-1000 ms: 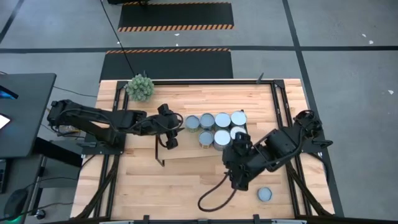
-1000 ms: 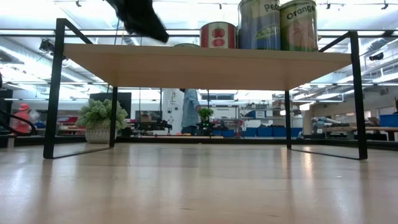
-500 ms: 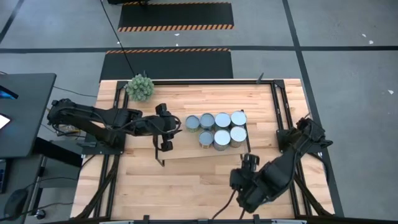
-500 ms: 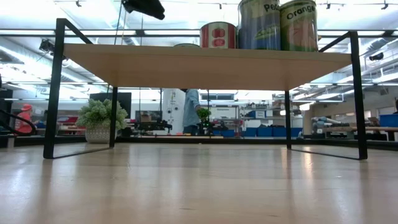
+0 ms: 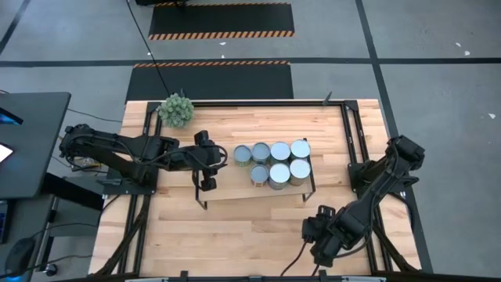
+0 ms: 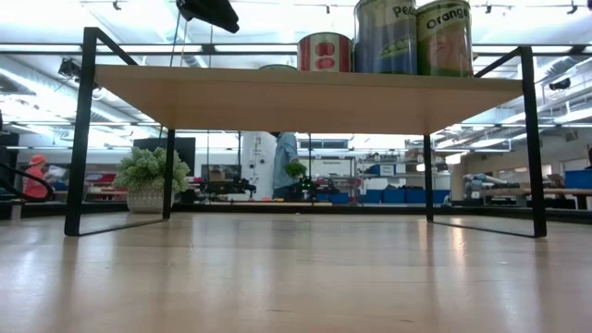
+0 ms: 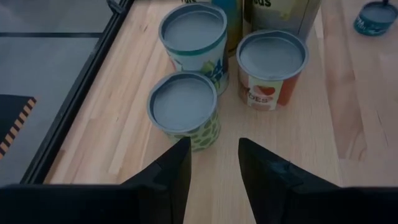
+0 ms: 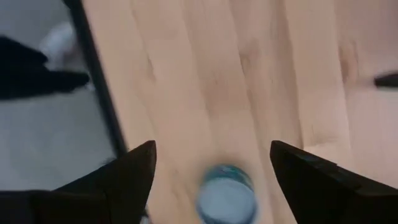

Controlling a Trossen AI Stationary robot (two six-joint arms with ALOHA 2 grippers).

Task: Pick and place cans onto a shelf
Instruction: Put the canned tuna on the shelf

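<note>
Seven cans (image 5: 272, 163) clustered on the shelf (image 5: 235, 188), right half. Left pincer (image 5: 208, 160) over shelf's left part, fingers (image 7: 168, 171) narrowly apart, empty, pointed at the cluster. Right pincer (image 5: 322, 249) low at desk (image 5: 235, 227) near edge, fingers wide, empty; one loose can (image 8: 227, 198) lies between them on the desk.

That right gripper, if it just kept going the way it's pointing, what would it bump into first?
Most likely the lone can on the table, which sits between the right gripper's open fingers, though the depth is hard to judge.
</note>
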